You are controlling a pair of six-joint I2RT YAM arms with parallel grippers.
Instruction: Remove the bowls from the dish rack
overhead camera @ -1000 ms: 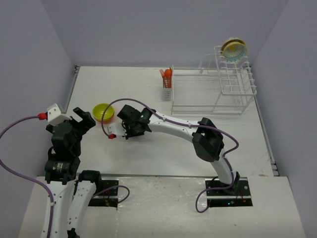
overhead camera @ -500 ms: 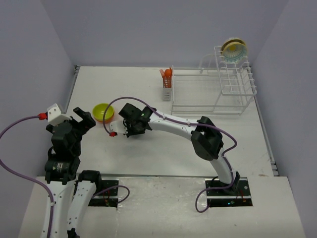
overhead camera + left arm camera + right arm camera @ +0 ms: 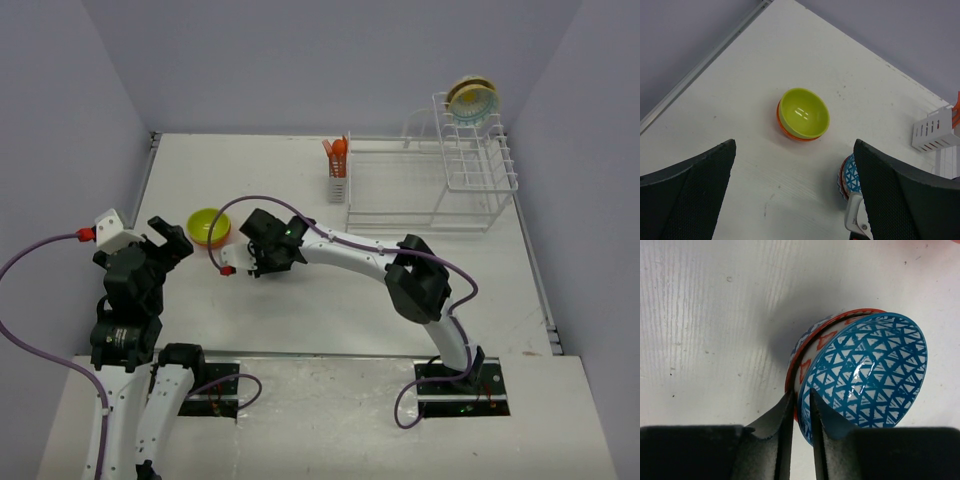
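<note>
Our right hand (image 3: 801, 396), nearly closed, straddles the thin rim of the glossy, breakable blue-triangle bowl (image 3: 865, 375), grip unclear; our left hand (image 3: 795, 195) gapes wide.

Left end effector (image 3: 795, 145) wide apart, right end effector (image 3: 801, 393) barely parted.

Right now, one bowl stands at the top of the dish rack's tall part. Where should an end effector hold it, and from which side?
Probably pinch the upper rim of the bowl, coming down from above. It stands on edge in the top slots of the dish rack, so that rim rises clear of the wires while its lower part sits between them.
</note>
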